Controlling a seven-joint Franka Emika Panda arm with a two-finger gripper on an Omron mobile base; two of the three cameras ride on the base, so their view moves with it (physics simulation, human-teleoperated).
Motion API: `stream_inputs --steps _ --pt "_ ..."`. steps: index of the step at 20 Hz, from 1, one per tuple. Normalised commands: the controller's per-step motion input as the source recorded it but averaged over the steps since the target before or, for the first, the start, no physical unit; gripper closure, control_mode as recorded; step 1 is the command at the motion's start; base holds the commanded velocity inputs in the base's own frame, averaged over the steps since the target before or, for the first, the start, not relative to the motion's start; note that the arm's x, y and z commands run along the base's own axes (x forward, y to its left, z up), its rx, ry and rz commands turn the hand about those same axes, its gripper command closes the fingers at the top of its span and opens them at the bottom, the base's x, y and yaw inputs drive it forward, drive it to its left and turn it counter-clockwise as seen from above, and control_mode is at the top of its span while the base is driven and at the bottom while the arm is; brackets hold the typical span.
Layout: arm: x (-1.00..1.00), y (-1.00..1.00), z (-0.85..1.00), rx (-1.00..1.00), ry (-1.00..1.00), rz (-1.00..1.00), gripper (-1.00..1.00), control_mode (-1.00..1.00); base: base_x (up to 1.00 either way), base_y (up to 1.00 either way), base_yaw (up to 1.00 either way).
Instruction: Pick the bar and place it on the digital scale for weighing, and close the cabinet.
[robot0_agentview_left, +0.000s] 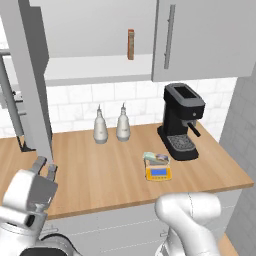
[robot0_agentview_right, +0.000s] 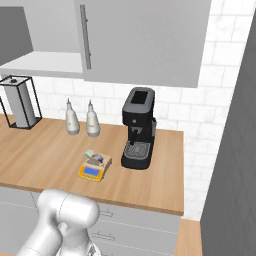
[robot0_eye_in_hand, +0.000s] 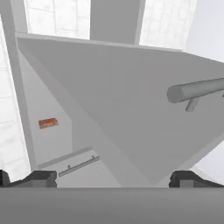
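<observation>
The bar (robot0_agentview_left: 155, 158) is already lying on the scale (robot0_agentview_left: 158, 172), far off to the gripper's (robot0_agentview_left: 45, 168) right on the tabletop (robot0_agentview_left: 100, 170). The gripper is standing wide open and holding nothing, right under the open cabinet door (robot0_agentview_left: 30, 75). That door is looking big, stiff and smooth, so pushing its flat face or hooking its handle (robot0_eye_in_hand: 197, 90) is probably working best.
</observation>
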Motion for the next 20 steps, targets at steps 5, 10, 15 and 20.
stream_inputs --steps 5,10,15,20 --pt "0.43 0.42 -0.55 0.00 0.00 -0.03 -1.00 -1.00 0.00 0.00 0.00" --pt "-0.06 0.51 -0.72 0.00 -0.05 0.00 -1.00 -1.00 0.00 0.00 0.00" --pt "0.37 0.54 -0.11 0.00 -0.06 0.00 -1.00 -1.00 0.00 0.00 0.00" --pt "0.77 0.05 0.43 0.03 0.01 -0.06 -1.00 -1.00 0.00 0.00 0.00"
